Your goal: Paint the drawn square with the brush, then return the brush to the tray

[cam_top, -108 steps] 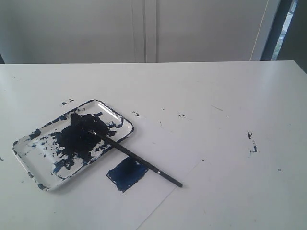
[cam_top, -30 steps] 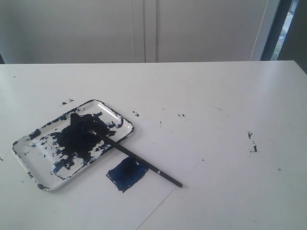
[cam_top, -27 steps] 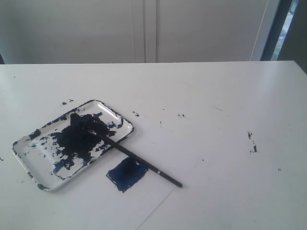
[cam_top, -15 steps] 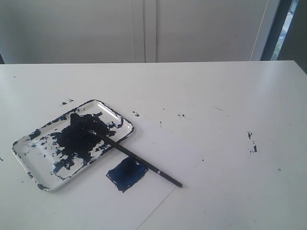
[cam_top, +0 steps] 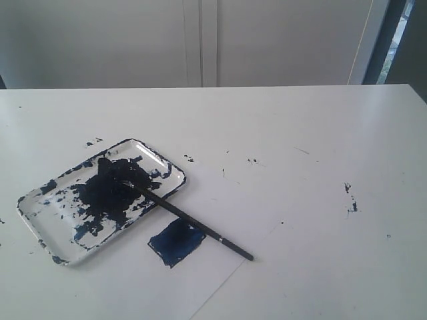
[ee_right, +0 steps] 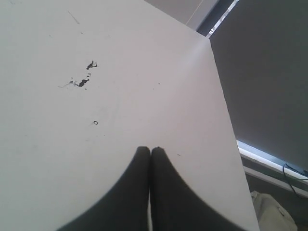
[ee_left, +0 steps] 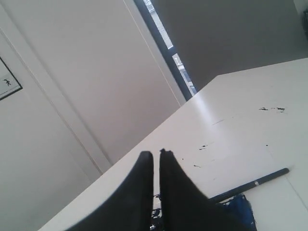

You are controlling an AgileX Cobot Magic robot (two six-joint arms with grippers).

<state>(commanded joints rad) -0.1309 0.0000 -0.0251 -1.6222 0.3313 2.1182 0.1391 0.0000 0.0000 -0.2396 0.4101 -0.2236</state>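
Near table (cam_top: 300,133) left edge: tray (cam_top: 167,175), paint-smeared. Brush (cam_top: 190,220) tip rests in tray; handle crosses tray rim, slants toward front edge, passes over corner of square (cam_top: 177,241). Square filled dark blue, just beside tray, on paper (cam_top: 233,200). Over last seconds nothing shifted: brush, tray, square as before. Left gripper (ee_left: 156,154) fingers together, empty, above table. Right gripper (ee_right: 150,150) fingers together, empty, near right edge. Judgement: painting done, brush back; task looks complete.
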